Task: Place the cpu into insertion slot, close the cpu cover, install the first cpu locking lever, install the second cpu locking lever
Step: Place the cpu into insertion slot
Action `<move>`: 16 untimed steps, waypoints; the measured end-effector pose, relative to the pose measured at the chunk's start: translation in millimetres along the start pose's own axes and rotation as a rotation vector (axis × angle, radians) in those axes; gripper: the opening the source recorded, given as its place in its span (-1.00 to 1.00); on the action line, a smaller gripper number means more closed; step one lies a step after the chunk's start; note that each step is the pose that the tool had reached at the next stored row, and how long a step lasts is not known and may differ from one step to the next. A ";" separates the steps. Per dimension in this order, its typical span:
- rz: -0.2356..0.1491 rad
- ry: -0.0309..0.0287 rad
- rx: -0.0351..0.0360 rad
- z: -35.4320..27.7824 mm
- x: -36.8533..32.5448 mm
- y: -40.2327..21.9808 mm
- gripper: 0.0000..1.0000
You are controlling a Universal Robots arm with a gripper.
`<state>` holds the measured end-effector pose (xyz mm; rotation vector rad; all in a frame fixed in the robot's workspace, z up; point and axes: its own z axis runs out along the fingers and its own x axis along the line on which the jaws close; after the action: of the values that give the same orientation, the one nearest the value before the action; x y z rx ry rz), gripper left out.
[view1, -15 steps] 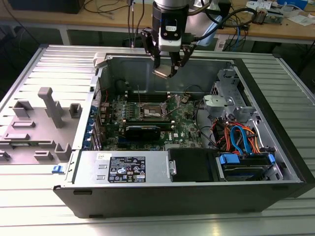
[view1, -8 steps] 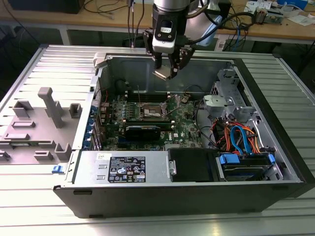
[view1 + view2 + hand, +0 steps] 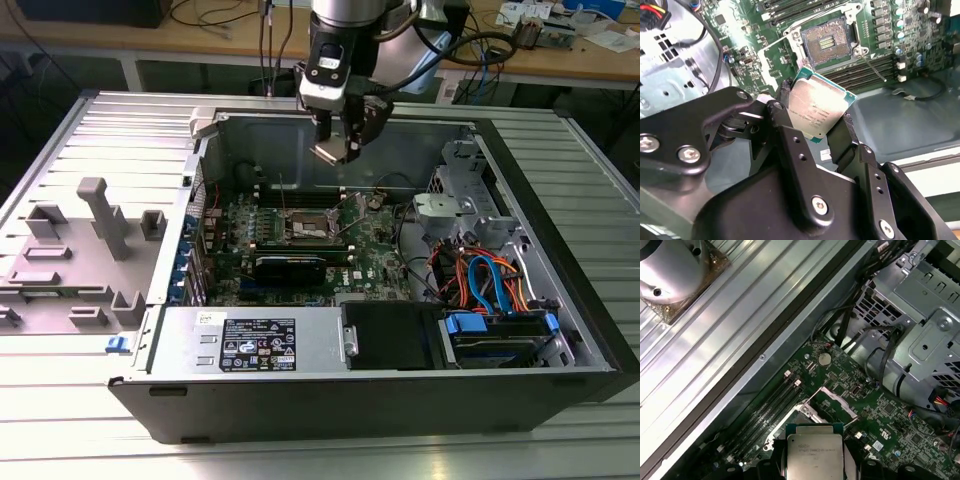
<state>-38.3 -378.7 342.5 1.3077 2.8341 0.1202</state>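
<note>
- Black fingers (image 3: 790,145) of the gripper (image 3: 816,106) sit closest in the second wrist view. The jaws are clamped on two opposite edges of the cpu (image 3: 821,112), which leaves its metal top and underside untouched.
- Held this way, the cpu hangs tilted in the air, near the slot (image 3: 827,42) but well above it and touching nothing else. I'd say the placing is not yet done.
- Just beyond, the slot lies bare with its dark contacts showing, so nothing bars the way into it.
- Over the slot, as far as I can tell from the first wrist view, the cover (image 3: 841,400) stands swung up, kept clear so the chip can go under it.
- Around them spreads the green board (image 3: 385,255).
- Farthest out, the case (image 3: 400,400) lies on its side on the ribbed table (image 3: 60,130), open side up, which lets the arm reach in from above.
</note>
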 end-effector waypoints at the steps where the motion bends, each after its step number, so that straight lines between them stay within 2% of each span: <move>1: 0.023 -0.0018 -0.0002 0.7 0.0 -0.1 0.08; 10: 0.161 -0.0127 -0.0016 6.2 -0.1 -0.5 0.08; 13: 0.216 -0.0172 -0.0024 9.1 -0.1 -0.7 0.08; 14: 0.248 -0.0196 -0.0026 10.8 -0.2 -0.9 0.08; 16: 0.279 -0.0216 -0.0024 12.5 -0.2 -1.0 0.08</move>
<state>-38.3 -378.7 329.9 1.6850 2.6162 0.1119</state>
